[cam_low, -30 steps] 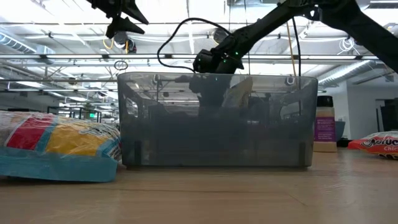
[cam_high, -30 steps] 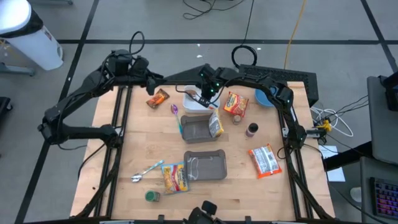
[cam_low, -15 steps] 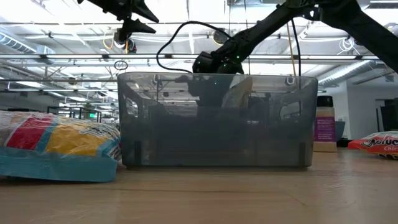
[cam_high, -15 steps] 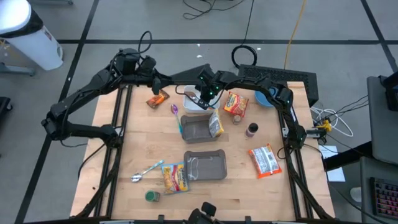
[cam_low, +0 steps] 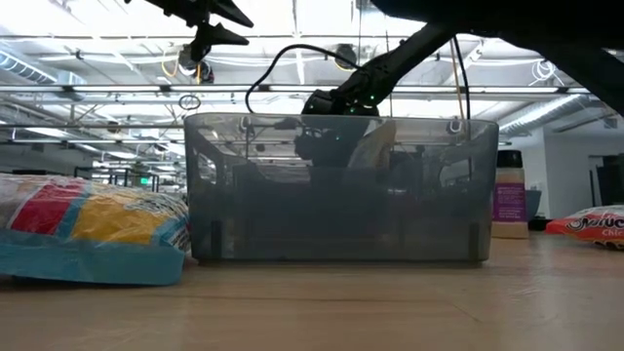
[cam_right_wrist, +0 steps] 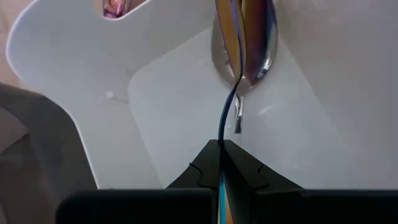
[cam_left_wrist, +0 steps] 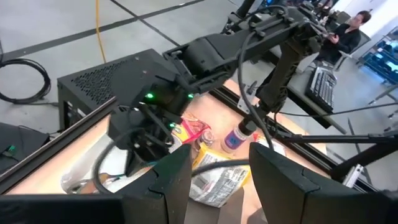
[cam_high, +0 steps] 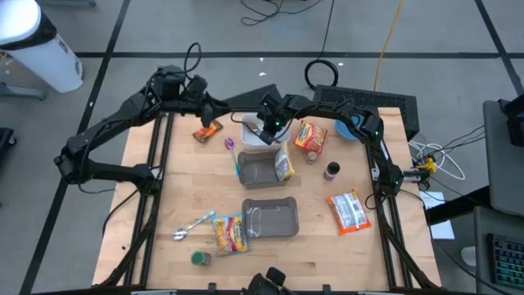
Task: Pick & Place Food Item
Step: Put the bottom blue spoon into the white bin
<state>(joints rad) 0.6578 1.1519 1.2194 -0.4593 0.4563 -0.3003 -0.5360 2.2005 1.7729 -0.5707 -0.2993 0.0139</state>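
Observation:
My right gripper [cam_high: 266, 129] hangs over a white container [cam_high: 250, 137] at the table's far middle, shut on a spoon [cam_right_wrist: 241, 43] with a shiny rainbow bowl and a thin blue handle. The spoon's bowl is down inside the white container [cam_right_wrist: 168, 99]. My left gripper [cam_high: 219, 111] is open and holds nothing, raised above the far left part of the table, beside an orange snack packet [cam_high: 207, 129] that lies flat. In the left wrist view my open left gripper [cam_left_wrist: 217, 180] looks toward the right arm [cam_left_wrist: 205, 53]. My right gripper pinches the spoon's thin blue handle [cam_right_wrist: 222, 127] between its two shut fingers [cam_right_wrist: 205, 168]. The fingers slant down from the table's right, lying along the handle. The spoon points away from the fingers, bowl foremost, into the white container; whether the bowl touches the floor I cannot tell.
Two grey trays [cam_high: 256, 172] [cam_high: 270, 218] sit mid-table, a silver packet [cam_high: 284, 165] leaning in the far one. Around them lie a noodle packet [cam_high: 311, 136], a red packet [cam_high: 348, 211], a colourful packet [cam_high: 231, 234], a blue bowl [cam_high: 347, 128], a bottle [cam_high: 332, 170], a purple spoon [cam_high: 232, 146], a metal spoon [cam_high: 192, 226] and a green-lidded jar [cam_high: 201, 259].
My left gripper has moved toward the table's right, nearer the white container, staying open. My right gripper has sunk a little toward the white container with the spoon still in its fingers.

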